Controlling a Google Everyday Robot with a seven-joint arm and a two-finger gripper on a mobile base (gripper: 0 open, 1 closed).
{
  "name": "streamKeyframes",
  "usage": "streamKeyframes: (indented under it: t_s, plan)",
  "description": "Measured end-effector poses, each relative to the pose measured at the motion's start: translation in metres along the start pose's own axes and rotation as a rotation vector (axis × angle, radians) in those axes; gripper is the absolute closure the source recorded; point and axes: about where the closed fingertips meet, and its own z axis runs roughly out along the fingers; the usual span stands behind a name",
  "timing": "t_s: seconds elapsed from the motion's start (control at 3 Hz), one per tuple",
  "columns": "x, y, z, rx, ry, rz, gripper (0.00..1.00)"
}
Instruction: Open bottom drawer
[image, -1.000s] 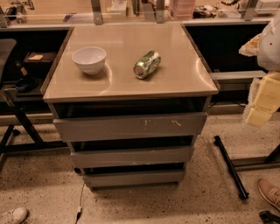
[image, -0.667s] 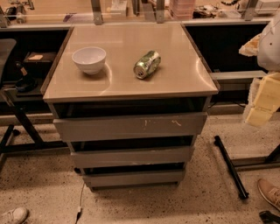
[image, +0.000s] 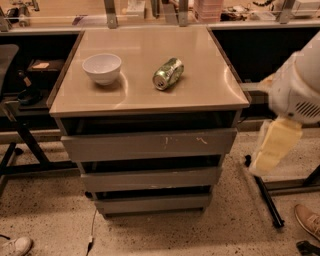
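Note:
The grey cabinet has three drawer fronts stacked under a beige top. The bottom drawer (image: 152, 204) is the lowest and narrowest grey front, plain and without a handle, with a dark gap above it. It sits in line with the cabinet and just above the floor. Above it are the mid-sized front (image: 150, 179) and the tallest front with pale scratches (image: 149, 144). My gripper (image: 272, 147) hangs at the right edge of the view as a pale yellow end under the white arm, beside the cabinet's right side and apart from every drawer.
A white bowl (image: 102, 68) and a green can (image: 168, 73) lying on its side rest on the cabinet top (image: 210, 90). A black stand leg (image: 265, 197) lies on the floor at the right. Shoes (image: 307, 220) show at the lower corners. Dark shelving runs behind.
The white arm with its pale yellow end has moved down and to the left, closer to the cabinet's right side. The drawers, bowl and can have not moved.

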Motion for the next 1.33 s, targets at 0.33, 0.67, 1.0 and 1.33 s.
streamKeyframes:
  t_s: [0.33,0.67,1.0,1.33]
  plan:
    - [-0.001,0.034,0.087,-0.106,-0.008,0.033,0.00]
    - [0.004,0.070,0.170,-0.238,0.027,0.080,0.00]
    - [0.009,0.077,0.182,-0.263,0.036,0.097,0.00]
    - [0.010,0.085,0.196,-0.287,0.028,0.104,0.00]
